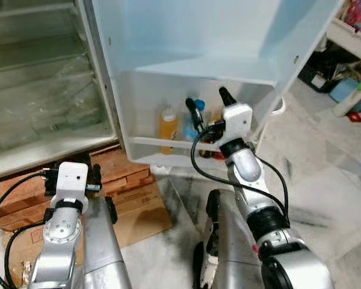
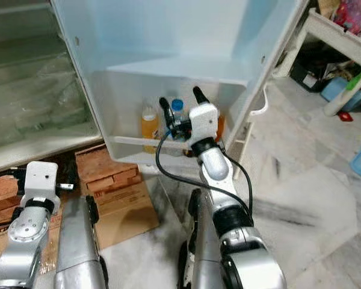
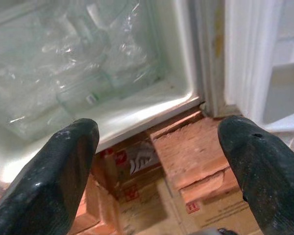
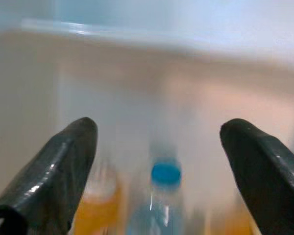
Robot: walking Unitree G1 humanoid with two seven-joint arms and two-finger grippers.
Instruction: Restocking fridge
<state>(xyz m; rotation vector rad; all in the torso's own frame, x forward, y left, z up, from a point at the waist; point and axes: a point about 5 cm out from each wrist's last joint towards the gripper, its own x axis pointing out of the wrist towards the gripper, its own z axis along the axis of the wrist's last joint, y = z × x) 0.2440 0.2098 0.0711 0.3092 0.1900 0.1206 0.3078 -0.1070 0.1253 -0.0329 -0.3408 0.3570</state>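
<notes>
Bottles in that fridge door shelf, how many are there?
3 at least: an orange bottle on the left, a blue-capped bottle mid-shelf, an orange one right, behind the right claw. More may be hidden.

**A:** What sort of place?

**B:** Home, kitchen corner or utility area. White fridge (image 1: 60,90) stands open, door (image 1: 216,36) swung wide, drinks bottles on the door shelf (image 1: 168,143).

**A:** Not a lab mockup?

**B:** No. The fridge sits propped on bare red bricks (image 1: 117,165) and flattened cardboard (image 1: 141,214). Floor (image 1: 325,198) is grey-veined marble tile, scuffed and smudged.

**A:** Anything else domestic?

**B:** Clutter at the right edge: a white shelf unit (image 2: 343,36) with colourful packets on top and dark boxes beneath, blue plastic tubs (image 1: 344,90) on the floor. Clear plastic film lies over the drawers inside the fridge (image 3: 73,63).
</notes>
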